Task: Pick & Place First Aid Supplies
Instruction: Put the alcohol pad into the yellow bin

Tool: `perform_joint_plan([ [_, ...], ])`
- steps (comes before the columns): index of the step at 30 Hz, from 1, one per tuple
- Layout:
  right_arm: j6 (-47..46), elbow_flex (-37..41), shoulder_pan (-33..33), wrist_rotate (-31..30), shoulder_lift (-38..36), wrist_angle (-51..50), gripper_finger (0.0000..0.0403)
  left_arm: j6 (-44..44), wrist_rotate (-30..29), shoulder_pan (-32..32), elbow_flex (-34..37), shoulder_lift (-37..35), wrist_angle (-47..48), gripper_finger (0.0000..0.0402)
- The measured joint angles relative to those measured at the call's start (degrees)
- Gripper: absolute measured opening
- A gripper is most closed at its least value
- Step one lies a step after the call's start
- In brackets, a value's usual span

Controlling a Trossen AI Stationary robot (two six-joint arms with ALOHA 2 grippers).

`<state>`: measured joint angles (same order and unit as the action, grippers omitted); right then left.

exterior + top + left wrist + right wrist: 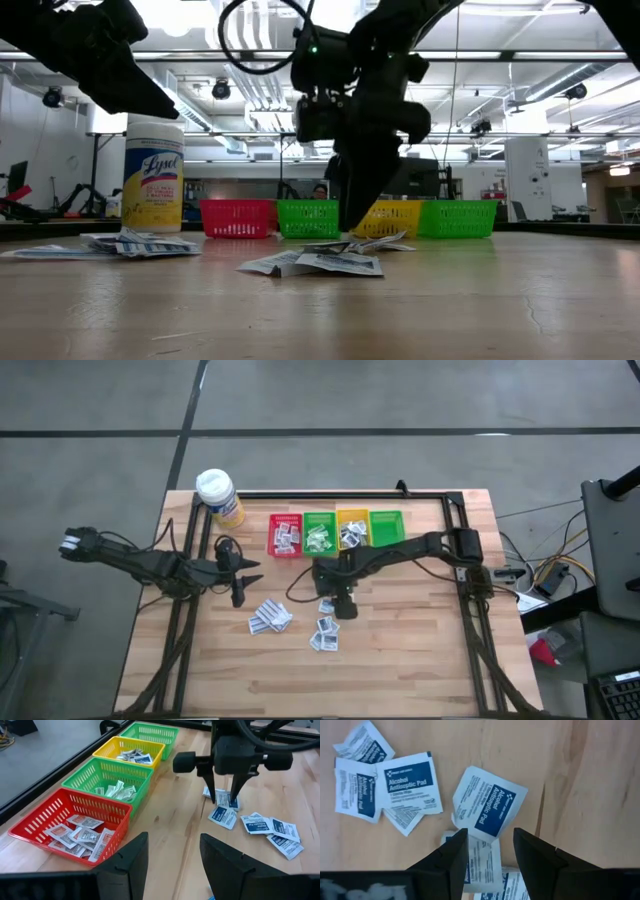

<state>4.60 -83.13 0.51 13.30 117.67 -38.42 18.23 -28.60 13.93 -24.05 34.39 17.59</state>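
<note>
We're right over the pads now: the right gripper [489, 851] hangs fingers spread, nothing held, above an alcohol pad [487, 804] lying flat on the tabletop [420, 650] among loose sachets [270, 617]. It looks feather-light, limp and slick, so we'd pinch a raised edge. Its long axis runs diagonally across the fingers' gap. The left gripper [170, 862] waits nearby, open, facing the bins [105, 772].

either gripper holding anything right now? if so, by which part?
Nothing held. Right gripper is open, poised over a blue-print alcohol antiseptic pad on the table. Left gripper is open and empty.
</note>
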Motion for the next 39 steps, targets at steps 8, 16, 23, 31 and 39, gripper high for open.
perform_joint_plan([
  [8,-1.7,-1.3,-0.2,-1.4,3.8,0.4,0.0146,0.0,0.0,0.0,0.0,0.1,0.0,0.0172],
  [16,-2.6,-2.6,-1.1,-2.2,5.8,-0.5,0.0114,1.1,0.0,0.0,0.0,0.3,-0.2,0.0172],
  [23,-2.4,-2.8,-1.0,-3.2,5.8,-0.6,0.0056,1.3,0.0,0.0,0.0,0.3,-0.2,0.0172],
  [31,-3.3,-2.7,-0.9,-3.2,5.6,-0.6,0.0009,1.4,0.0,0.0,0.0,0.3,-0.2,0.0172],
  [39,-4.5,-5.2,-0.3,-1.3,2.7,-2.4,0.0008,1.5,0.0,0.0,0.0,0.3,-0.3,0.0172],
])
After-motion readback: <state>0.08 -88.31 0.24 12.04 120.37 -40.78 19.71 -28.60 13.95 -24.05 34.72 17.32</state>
